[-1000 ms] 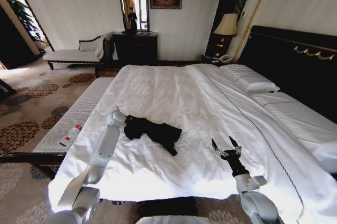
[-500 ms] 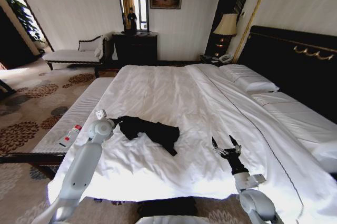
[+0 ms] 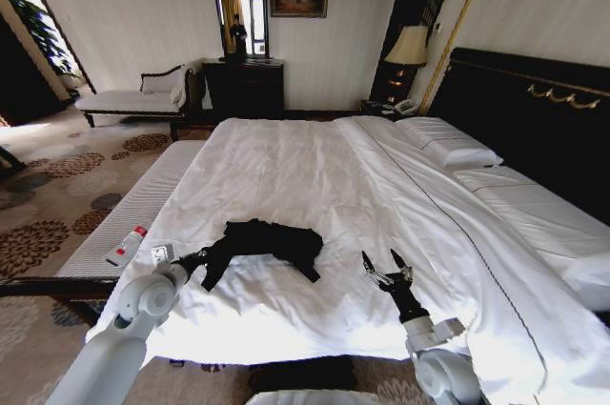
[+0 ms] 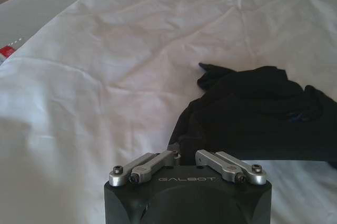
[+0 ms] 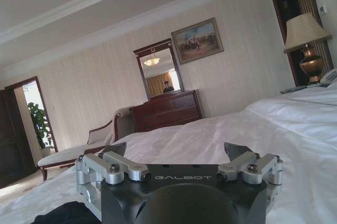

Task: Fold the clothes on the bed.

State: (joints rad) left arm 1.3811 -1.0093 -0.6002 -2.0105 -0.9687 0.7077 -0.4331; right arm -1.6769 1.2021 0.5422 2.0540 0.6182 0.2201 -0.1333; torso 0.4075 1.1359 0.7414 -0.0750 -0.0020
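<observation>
The clothes (image 3: 267,240), one black T-shirt, lie bunched on the white bed (image 3: 315,172) near its front edge. My left gripper (image 3: 196,260) is at the shirt's left end and is shut on a stretched corner of the fabric. In the left wrist view, the black cloth (image 4: 258,113) runs straight into the closed left gripper (image 4: 187,155). My right gripper (image 3: 386,267) hovers open above the sheet, to the right of the shirt and apart from it. In the right wrist view, the right gripper (image 5: 176,153) holds nothing between its spread fingers (image 5: 114,151).
A white padded bench (image 3: 143,197) runs along the bed's left side, with a red-capped bottle (image 3: 127,246) on it. Pillows (image 3: 448,143) and a dark headboard (image 3: 534,110) are at the right. A dresser (image 3: 246,86) and chaise (image 3: 133,98) stand by the far wall.
My left arm has drawn back toward the bed's front left edge, pulling the shirt's corner with it and stretching the fabric. The right gripper has shifted slightly left.
</observation>
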